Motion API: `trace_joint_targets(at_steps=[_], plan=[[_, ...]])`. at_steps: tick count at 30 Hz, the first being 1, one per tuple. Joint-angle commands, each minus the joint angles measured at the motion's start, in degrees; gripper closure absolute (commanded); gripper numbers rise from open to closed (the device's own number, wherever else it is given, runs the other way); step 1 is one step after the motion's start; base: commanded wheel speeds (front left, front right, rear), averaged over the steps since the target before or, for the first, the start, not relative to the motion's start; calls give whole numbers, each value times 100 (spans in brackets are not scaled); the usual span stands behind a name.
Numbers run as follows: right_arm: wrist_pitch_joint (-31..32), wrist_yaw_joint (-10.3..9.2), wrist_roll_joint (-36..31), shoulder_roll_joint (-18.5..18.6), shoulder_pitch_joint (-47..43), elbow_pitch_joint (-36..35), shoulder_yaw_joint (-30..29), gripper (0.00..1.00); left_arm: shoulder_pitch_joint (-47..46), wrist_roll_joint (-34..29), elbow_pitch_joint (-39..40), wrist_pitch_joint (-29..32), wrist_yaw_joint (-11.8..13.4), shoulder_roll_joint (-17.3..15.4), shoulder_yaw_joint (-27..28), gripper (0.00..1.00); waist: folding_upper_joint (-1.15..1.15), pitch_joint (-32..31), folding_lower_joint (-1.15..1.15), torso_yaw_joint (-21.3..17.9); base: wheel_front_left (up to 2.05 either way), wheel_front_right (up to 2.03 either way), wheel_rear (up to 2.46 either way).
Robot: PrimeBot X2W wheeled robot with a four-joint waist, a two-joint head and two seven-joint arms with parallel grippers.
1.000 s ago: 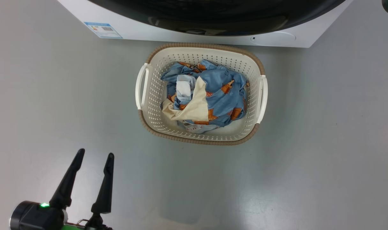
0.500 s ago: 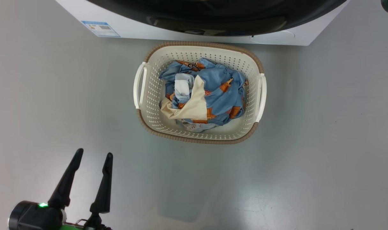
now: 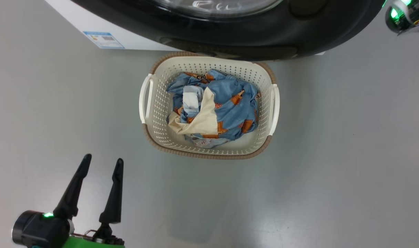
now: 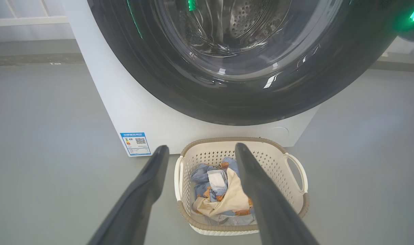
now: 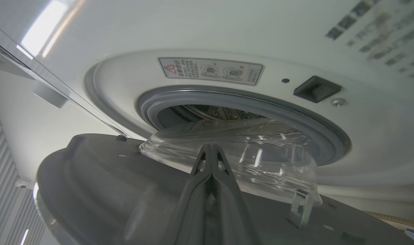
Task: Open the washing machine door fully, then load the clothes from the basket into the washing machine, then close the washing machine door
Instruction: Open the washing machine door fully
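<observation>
At the top of the head view, the washing machine door (image 3: 326, 31) stands ajar from the washing machine (image 3: 83, 19). Just below it, the basket (image 3: 202, 155) holds the clothes (image 3: 230, 110). In the right wrist view, the right gripper (image 5: 211, 149), fingers pinched together on nothing, points at the door's glass bowl. At lower left of the head view, the left gripper (image 3: 103, 159) is spread wide and empty.

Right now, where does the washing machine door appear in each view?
Head view: washing machine door across the top edge.
Left wrist view: the door, upper centre, above the basket.
Right wrist view: the door, lower half, inner side showing.
Shared landmark: its bulging glass window.
</observation>
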State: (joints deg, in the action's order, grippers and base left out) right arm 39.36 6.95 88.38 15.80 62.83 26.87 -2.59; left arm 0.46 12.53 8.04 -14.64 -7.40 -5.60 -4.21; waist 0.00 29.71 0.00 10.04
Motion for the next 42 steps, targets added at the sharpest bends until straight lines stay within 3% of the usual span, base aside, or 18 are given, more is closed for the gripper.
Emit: trace_joint_targets(at_steps=[1, 26, 42], plan=[[114, 54, 26, -215, -165, -212, 166, 100, -108, 66, 87, -36, -9, -51, 215, 0, 0, -100, 0, -54, 0, 0, 0], [338, 54, 61, -520, -1132, -353, 596, 100, -118, 58, -130, -36, -9, 35, 108, 0, 0, -1001, 0, -305, 0, 0, 0], [450, 54, 123, -909, -1887, -521, 970, 100, -41, 67, -235, -36, -9, 133, 123, 0, 0, -1500, 0, -340, 0, 0, 0]])
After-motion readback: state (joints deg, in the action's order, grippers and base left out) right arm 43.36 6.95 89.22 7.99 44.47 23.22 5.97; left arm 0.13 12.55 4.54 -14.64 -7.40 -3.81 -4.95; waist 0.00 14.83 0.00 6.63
